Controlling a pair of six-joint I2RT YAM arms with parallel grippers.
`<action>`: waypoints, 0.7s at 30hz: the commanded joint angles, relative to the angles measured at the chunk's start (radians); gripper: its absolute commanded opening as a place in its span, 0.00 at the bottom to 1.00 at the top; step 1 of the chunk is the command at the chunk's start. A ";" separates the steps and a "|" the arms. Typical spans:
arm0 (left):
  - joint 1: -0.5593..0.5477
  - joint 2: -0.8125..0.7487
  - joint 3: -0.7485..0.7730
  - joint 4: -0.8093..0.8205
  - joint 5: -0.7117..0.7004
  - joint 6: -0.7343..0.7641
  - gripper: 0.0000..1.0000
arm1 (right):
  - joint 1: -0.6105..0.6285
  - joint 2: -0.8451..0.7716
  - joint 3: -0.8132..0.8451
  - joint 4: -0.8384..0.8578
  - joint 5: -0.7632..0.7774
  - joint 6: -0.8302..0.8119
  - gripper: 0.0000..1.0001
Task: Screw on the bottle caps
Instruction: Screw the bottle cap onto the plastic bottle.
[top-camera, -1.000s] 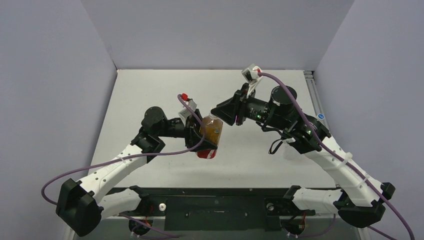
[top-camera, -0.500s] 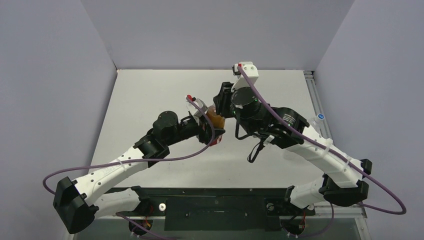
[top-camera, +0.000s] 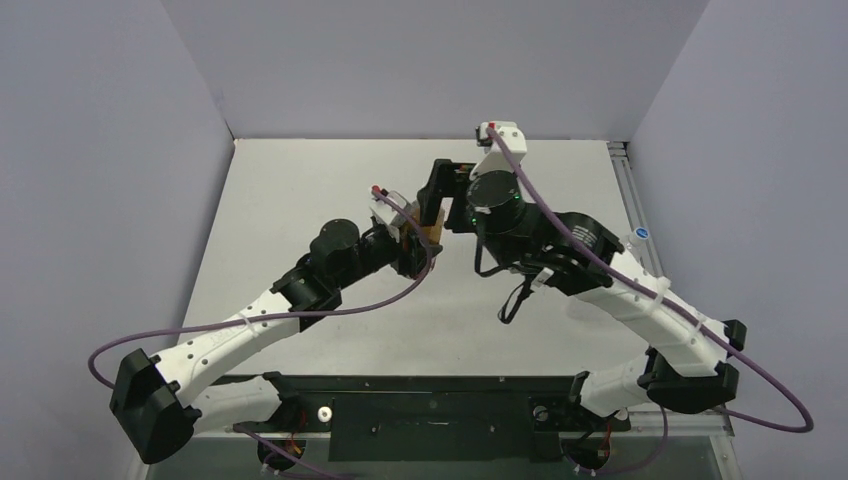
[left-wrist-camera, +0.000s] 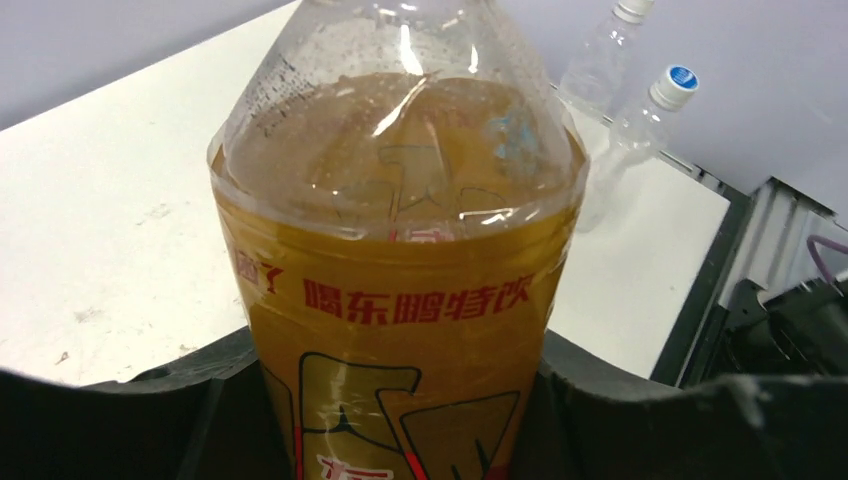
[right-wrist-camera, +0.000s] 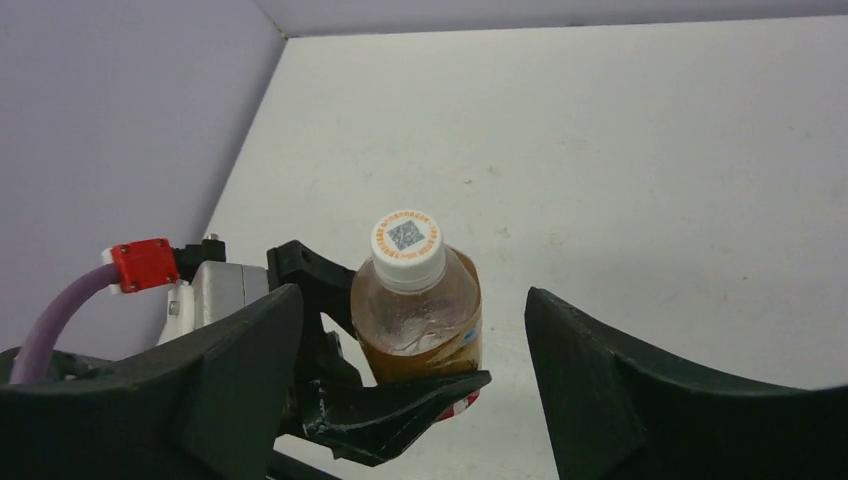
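Observation:
An amber bottle (left-wrist-camera: 400, 300) with red print is held upright, my left gripper (left-wrist-camera: 400, 410) shut on its lower body. A white cap (right-wrist-camera: 406, 236) with an orange ring and a printed code sits on its neck. My right gripper (right-wrist-camera: 412, 300) hovers just above it, open, one finger on each side of the cap and clear of it. From above, the right gripper (top-camera: 440, 195) covers most of the amber bottle (top-camera: 430, 228), with the left gripper (top-camera: 418, 248) beside it. A clear bottle (left-wrist-camera: 625, 140) wearing a blue-and-white cap (left-wrist-camera: 680, 85) stands at the table's right edge.
Behind the clear bottle a second clear neck with a white cap (left-wrist-camera: 632, 10) shows in the left wrist view. The blue-and-white cap (top-camera: 640, 237) peeks out beside the right arm. A black frame (left-wrist-camera: 720, 270) borders the white table (top-camera: 300, 200).
The right gripper swung over the amber bottle, stayed shut at its cap, and now stands open. The left arm carried the bottle a little farther back.

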 joint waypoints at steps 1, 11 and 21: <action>0.084 -0.034 0.022 -0.015 0.348 0.004 0.00 | -0.122 -0.162 -0.079 0.168 -0.347 -0.114 0.78; 0.169 -0.035 -0.012 0.193 0.961 -0.208 0.00 | -0.236 -0.261 -0.208 0.226 -0.973 -0.339 0.70; 0.169 -0.025 -0.027 0.232 1.010 -0.240 0.00 | -0.230 -0.260 -0.233 0.250 -1.027 -0.334 0.43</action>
